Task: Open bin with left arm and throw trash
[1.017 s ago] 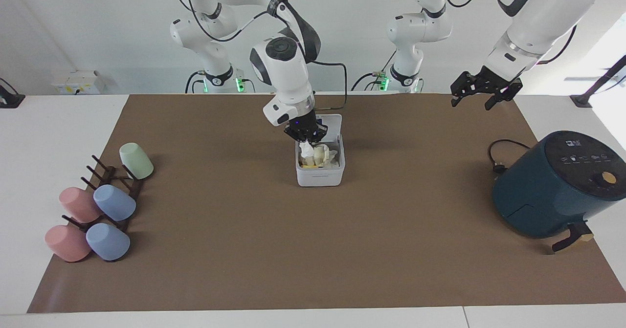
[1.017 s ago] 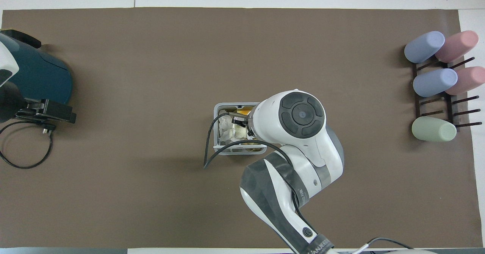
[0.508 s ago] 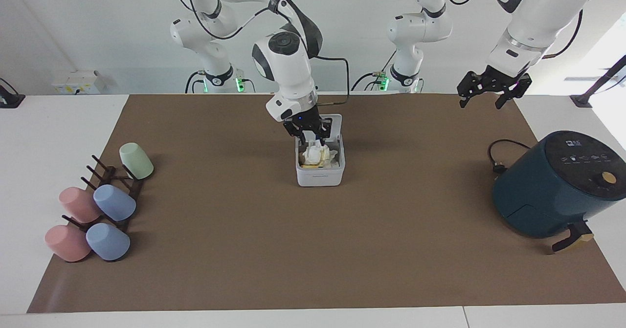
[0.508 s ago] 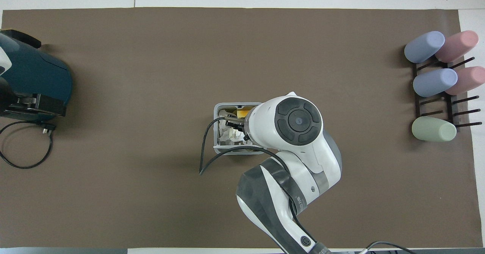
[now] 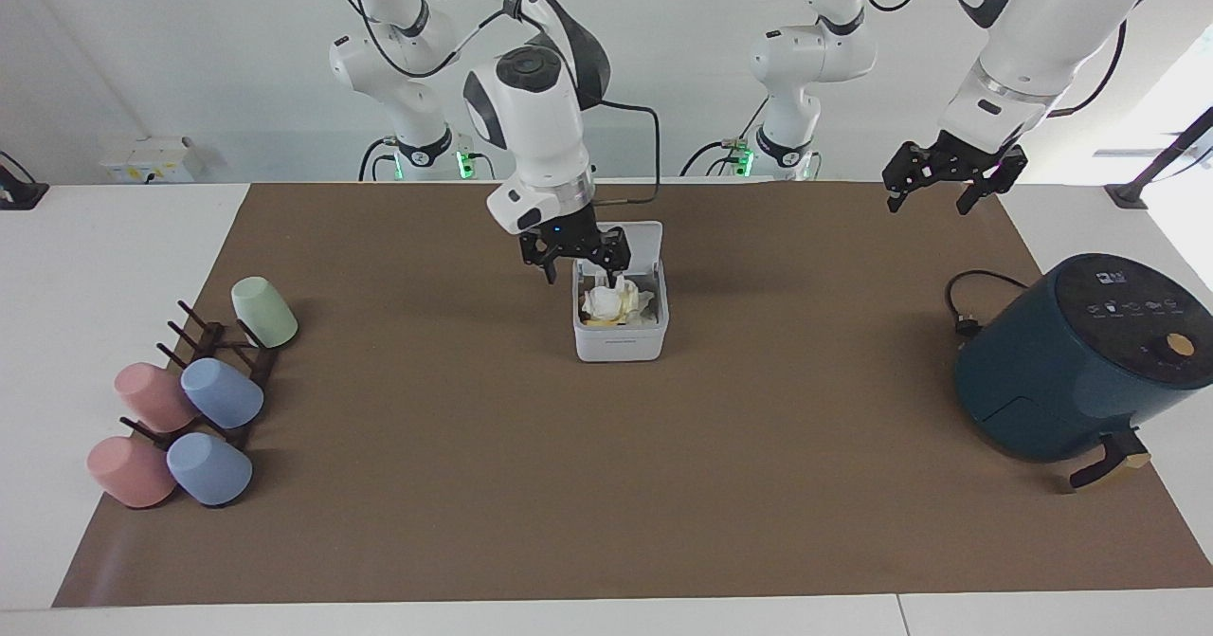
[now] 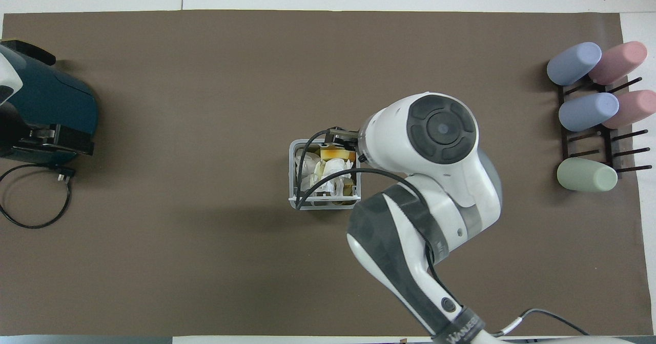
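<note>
Hanging over the bin (image 5: 621, 325) (its lid is up), the right tool (image 5: 576, 255) is open and holds nothing. Trash (image 5: 614, 302) sits inside the bin, mid-bench. The left tool (image 5: 943, 181) waits, open and empty.

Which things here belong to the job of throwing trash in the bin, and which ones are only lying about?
Belong to the job:
- bin, lid up
- trash, inside the bin
- right gripper, open over the bin
- left gripper, open, waiting above the left arm's end of the table

Lying about:
- air fryer
- cups on a rack
</note>
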Robot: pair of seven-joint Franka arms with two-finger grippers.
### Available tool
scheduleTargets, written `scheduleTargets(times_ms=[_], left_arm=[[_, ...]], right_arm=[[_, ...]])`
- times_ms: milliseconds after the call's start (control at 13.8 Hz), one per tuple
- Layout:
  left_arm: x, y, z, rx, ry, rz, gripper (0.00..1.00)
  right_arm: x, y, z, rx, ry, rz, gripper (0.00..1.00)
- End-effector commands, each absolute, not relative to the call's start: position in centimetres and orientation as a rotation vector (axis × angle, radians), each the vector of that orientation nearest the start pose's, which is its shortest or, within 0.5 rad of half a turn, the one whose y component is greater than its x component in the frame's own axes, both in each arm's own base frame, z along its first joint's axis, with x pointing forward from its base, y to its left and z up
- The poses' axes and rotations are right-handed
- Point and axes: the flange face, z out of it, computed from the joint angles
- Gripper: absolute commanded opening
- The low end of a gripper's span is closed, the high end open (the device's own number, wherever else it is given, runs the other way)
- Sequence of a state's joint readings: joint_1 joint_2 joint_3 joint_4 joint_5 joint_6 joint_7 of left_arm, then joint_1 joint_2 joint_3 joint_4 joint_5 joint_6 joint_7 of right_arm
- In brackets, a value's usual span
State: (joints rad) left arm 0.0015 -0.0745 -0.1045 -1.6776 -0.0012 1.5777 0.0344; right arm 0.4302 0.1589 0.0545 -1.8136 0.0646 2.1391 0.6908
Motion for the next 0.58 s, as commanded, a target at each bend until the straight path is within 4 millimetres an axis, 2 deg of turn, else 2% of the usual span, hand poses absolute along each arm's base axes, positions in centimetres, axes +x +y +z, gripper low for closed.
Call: scheduleTargets(times_ms=[0, 218, 363, 508], left_arm=[[52.9, -6.0, 61.7, -3.132, 0.201, 0.024, 1.00], [52.9, -6.1, 61.7, -3.135, 0.206, 0.029, 1.00], [52.9, -6.1, 61.8, -3.135, 0.209, 0.027, 1.00], [52.8, -6.2, 61.7, -3.136, 0.211, 0.032, 1.00]], right_arm=[[56.8, 24.0, 48.3, -2.989, 0.315, -0.183, 1.00], [57.8, 18.4, 49.7, -3.006, 0.336, -0.178, 1.00], [58.1, 14.7, 50.8, -3.028, 0.290, -0.168, 1.00], [57.7, 12.2, 51.8, -3.047, 0.250, -0.136, 1.00]])
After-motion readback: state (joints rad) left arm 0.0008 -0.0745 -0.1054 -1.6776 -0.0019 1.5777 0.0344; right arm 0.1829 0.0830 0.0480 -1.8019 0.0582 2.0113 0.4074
